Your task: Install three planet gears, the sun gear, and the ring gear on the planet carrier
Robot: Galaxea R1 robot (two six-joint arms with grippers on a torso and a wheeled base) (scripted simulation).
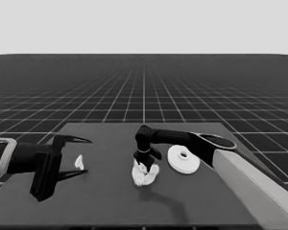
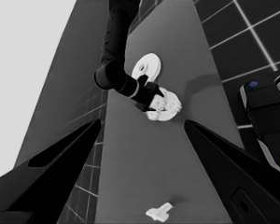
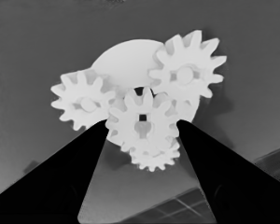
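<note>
Gears (image 3: 144, 121) sit clustered on the smaller round part (image 3: 126, 60), right under the right gripper (image 3: 142, 128)'s fingers, which hold a gear. The larger round part (image 1: 183, 159) waits just beside it. Judging so, capping comes next. The left gripper (image 1: 79, 155) idles, fingers spread.

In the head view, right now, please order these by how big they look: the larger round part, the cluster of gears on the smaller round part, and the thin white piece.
1. Larger round part.
2. Gear cluster under the right tool; it looks nearly alike in size to the first, so this order is unsure.
3. Thin white piece, clearly smallest, by the parked left tool.
</note>
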